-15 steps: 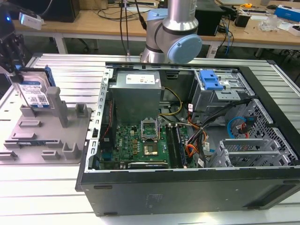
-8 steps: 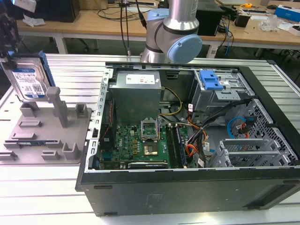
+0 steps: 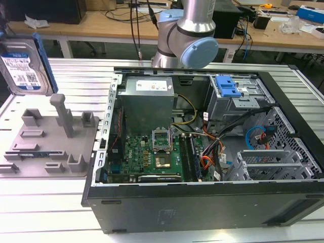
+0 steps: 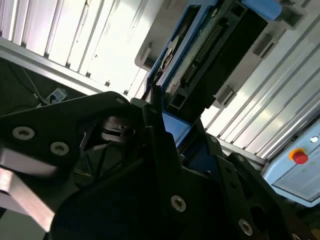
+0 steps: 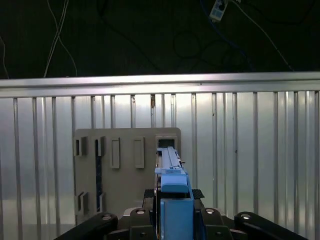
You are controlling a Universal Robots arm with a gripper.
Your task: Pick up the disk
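Exterior view: disk up off the fixture, pick apparently done; claw clamped on its blue rails, fixture straight below.

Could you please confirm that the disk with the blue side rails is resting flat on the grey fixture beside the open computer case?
Not quite. The disk is not resting flat on the grey fixture. It is raised clear of the fixture and stands on edge, as the exterior view shows. In the first wrist view the tool grips it. The fixture does lie beside the open computer case.
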